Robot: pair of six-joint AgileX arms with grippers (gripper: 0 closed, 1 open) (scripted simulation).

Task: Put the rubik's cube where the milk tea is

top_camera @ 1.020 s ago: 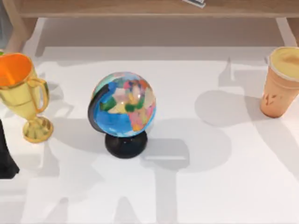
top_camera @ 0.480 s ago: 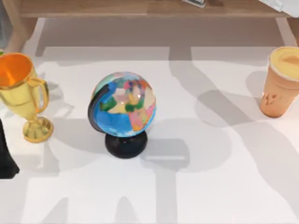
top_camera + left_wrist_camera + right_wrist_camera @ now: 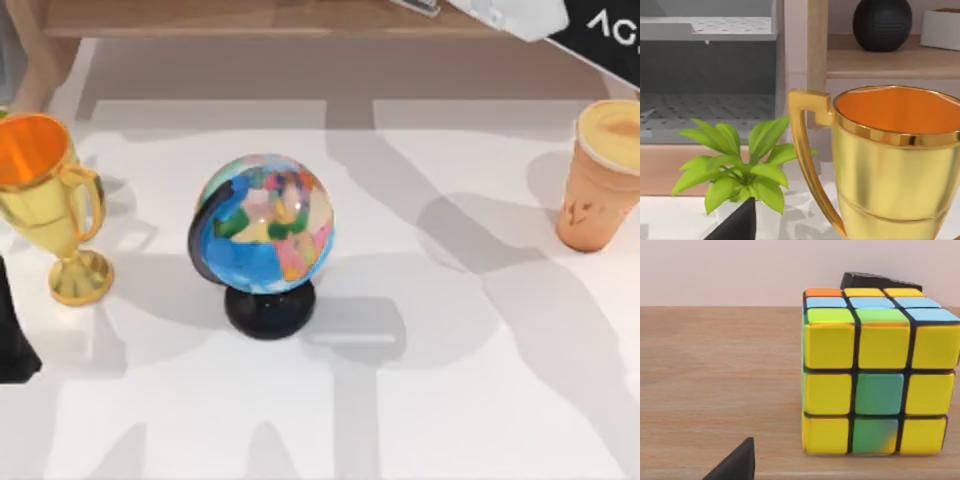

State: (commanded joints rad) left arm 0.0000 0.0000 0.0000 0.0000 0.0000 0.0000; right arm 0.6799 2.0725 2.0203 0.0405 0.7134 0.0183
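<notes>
setting: simulated home | cues: white table (image 3: 420, 400), wooden shelf (image 3: 250, 15), plant (image 3: 735, 170)

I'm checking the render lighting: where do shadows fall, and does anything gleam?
Top view: broad soft grey shadows cross the white table, one band running toward the milk tea. Left wrist view: the gold trophy shows bright sheen on its rim. Right wrist view: the rubik's cube is evenly lit on wood.
</notes>
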